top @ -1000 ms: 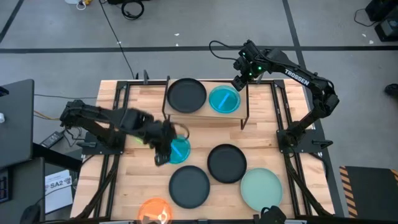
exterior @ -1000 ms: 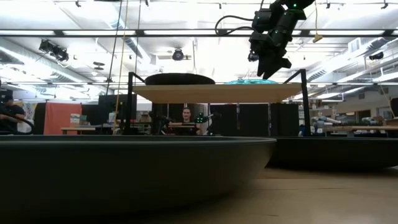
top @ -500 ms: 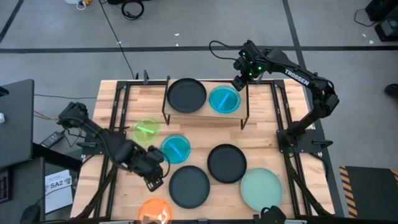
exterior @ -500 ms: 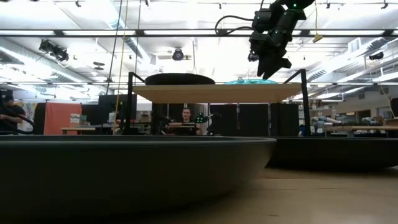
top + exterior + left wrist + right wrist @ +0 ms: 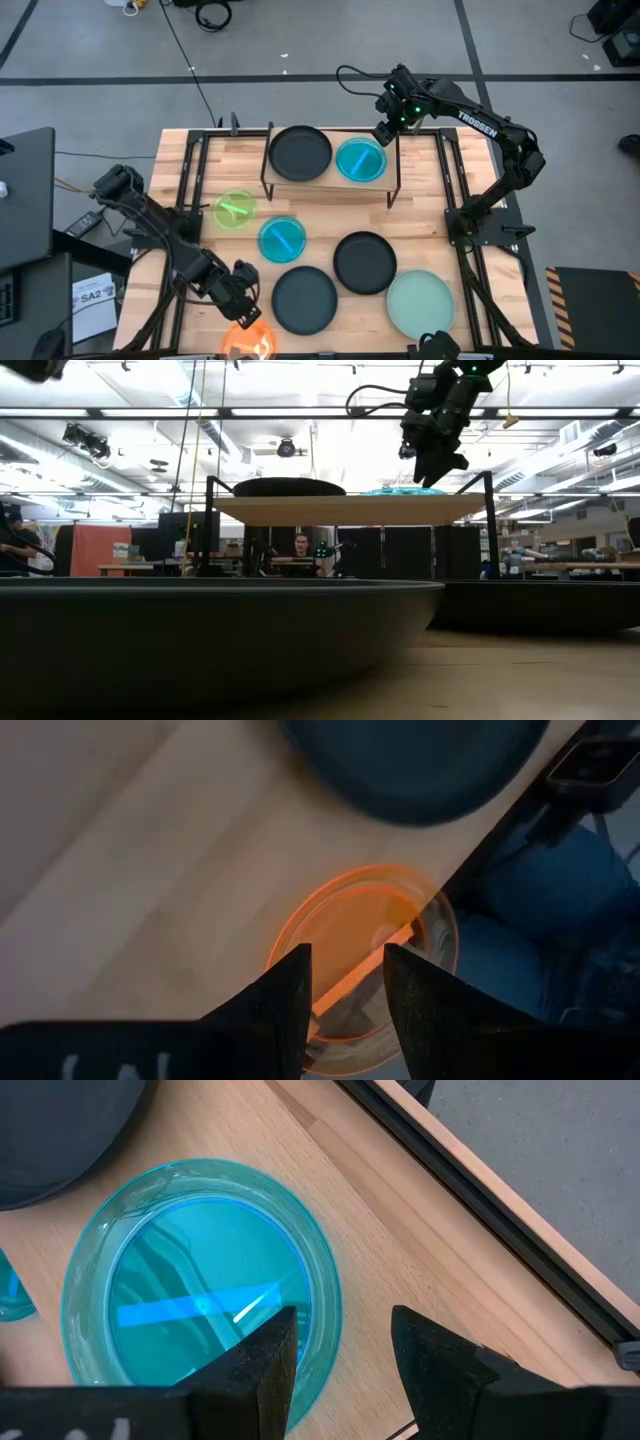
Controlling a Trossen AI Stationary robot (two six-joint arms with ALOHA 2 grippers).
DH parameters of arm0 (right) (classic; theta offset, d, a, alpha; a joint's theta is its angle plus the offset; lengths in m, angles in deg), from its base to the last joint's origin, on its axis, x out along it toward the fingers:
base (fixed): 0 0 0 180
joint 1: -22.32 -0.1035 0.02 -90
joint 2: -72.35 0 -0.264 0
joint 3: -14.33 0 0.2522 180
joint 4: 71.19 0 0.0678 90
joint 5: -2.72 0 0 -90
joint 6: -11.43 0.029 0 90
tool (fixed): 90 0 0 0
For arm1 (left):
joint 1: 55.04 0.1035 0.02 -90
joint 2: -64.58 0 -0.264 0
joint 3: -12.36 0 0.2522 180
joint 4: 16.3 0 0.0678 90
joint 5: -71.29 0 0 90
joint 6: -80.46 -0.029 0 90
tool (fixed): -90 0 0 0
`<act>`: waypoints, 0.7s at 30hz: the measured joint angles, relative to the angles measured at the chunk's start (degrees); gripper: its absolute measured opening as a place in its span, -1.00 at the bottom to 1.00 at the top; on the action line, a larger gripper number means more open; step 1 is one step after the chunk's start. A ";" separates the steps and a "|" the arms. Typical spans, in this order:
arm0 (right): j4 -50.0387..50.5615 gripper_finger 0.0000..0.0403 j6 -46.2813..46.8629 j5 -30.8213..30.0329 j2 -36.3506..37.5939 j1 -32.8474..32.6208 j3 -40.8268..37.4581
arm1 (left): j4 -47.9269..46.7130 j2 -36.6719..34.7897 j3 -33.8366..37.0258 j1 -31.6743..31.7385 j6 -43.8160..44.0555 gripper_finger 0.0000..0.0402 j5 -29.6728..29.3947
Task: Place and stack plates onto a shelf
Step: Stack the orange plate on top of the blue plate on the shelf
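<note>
Both pairs of jaws stand apart and hold nothing.

In the high view, the left gripper (image 5: 243, 308) hangs at lower left, just above the orange plate (image 5: 247, 340) at the bottom edge. The right gripper (image 5: 384, 132) hovers at upper centre, beside the blue plate (image 5: 360, 160) that lies on the shelf (image 5: 330, 182) next to a black plate (image 5: 300, 153). On the wooden tabletop (image 5: 430, 210) lie a lime green plate (image 5: 234, 210), a second blue plate (image 5: 282, 239), two black plates (image 5: 365, 262) and a pale mint plate (image 5: 421, 304).

In the low view, the shelf spans the middle, a black plate's rim fills the foreground, and a lit room with a person lies behind.

In the left wrist view, the orange plate sits between the fingers (image 5: 276, 1005), translucent, likely light, stiff and slippery; its raised rim looks the best hold.

In the right wrist view, the blue plate lies flat on pale wood, apart from the fingers (image 5: 267, 1360).
</note>
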 joint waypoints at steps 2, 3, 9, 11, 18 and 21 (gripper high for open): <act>-0.01 -0.16 0.00 -0.01 0.00 0.00 0.00 | 2.12 0.00 2.00 -0.71 0.49 -0.34 0.77; -0.01 -0.16 0.00 -0.02 0.00 -0.01 0.00 | 2.90 0.00 2.91 -1.07 1.16 -0.34 0.88; 0.00 -0.16 0.00 0.00 0.00 0.00 0.00 | 7.17 0.02 7.08 -3.31 4.27 -0.34 1.02; 0.00 -0.16 0.00 0.00 0.00 0.00 0.00 | 7.95 0.02 7.72 -4.01 4.90 -0.34 0.98; 0.01 -0.16 0.00 0.00 0.00 0.00 0.00 | 10.42 3.38 7.76 -5.69 5.45 -0.34 0.95; 0.01 -0.16 0.00 0.00 0.00 -0.01 0.00 | 11.44 5.74 7.76 -6.03 5.55 -0.34 2.22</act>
